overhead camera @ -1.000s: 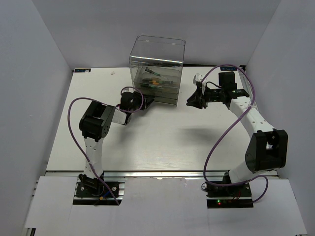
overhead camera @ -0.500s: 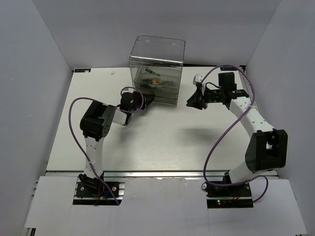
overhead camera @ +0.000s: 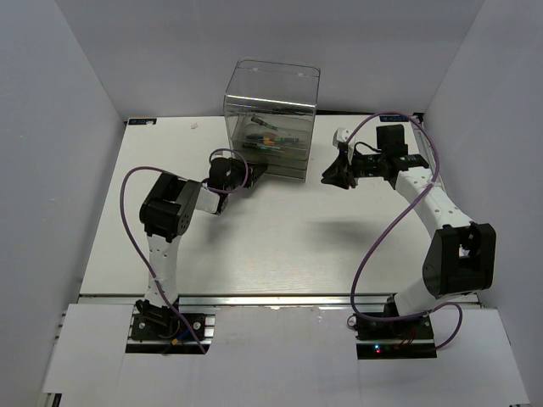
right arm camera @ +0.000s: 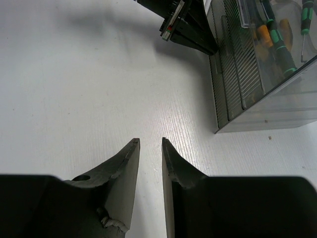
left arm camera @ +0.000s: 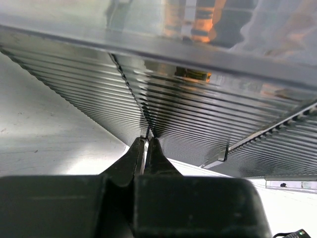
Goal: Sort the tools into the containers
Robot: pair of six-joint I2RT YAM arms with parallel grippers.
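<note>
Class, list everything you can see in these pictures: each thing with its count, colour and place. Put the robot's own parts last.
cabinet: one, clear, far middle of the table
tools: several, exact count unclear, green, orange and black, inside the cabinet
table: one, white, under everything
cables: two, purple, one looping along each arm
arms: two, white and black, bases at near edge
left hand: one, black, fingers closed at the cabinet's ribbed front
right hand: one, black, open, above bare table right of cabinet
</note>
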